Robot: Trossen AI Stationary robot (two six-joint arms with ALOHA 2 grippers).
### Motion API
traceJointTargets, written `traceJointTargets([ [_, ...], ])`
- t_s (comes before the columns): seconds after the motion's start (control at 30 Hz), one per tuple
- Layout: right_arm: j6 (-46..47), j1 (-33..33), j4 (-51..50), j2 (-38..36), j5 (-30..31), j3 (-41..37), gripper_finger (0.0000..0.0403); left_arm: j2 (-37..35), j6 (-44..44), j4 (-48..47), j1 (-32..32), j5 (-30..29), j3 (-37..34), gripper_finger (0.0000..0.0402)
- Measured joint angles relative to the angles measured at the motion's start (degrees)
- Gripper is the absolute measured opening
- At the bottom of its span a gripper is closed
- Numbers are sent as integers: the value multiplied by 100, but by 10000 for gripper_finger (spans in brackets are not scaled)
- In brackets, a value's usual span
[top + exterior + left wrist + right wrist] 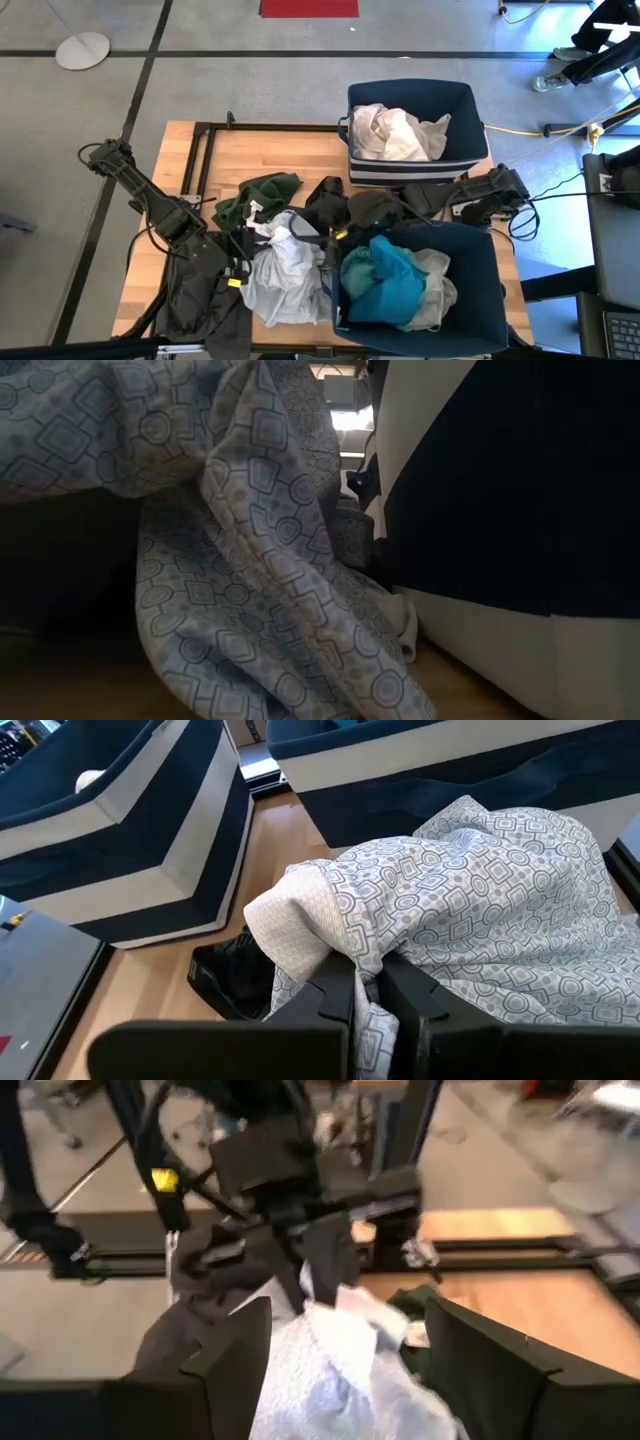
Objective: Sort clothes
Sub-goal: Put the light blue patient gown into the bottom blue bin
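A light grey patterned garment lies in the heap of clothes at the table's near middle. It fills the low view as a hanging drape. My left gripper reaches in from the table's left and is shut on it. My right gripper comes in from the right and is open. Its fingers stand wide apart over the same garment, facing the left gripper; I cannot tell if they touch it. A dark green garment, black ones and a charcoal one lie around. My left gripper pinches a bunched fold of the patterned garment between its two fingers. The fingers slant down from the table's left. The cloth rises over the fingers and falls away slack, and its lower end rests on the table.
A navy bin at the far right holds white clothes. A second navy bin at the near right holds turquoise and teal clothes and stands right beside the heap. Bare wood shows at the far left of the table.
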Motion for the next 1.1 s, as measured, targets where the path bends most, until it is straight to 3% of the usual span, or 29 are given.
traceJointTargets([
  [0.13,142,-27,62,286,-259,-8,294,0,-2,-22,0,0,0,14],
  [0.43,510,-67,142,909,-78,-9,359,-2,4,-15,-1,-2,0,15],
  [0.73,626,-61,459,1538,6,-7,356,-12,288,301,-20,2,0,15],
  [1.1,346,-59,1374,2051,-333,2,353,-35,540,539,-30,20,0,15],
])
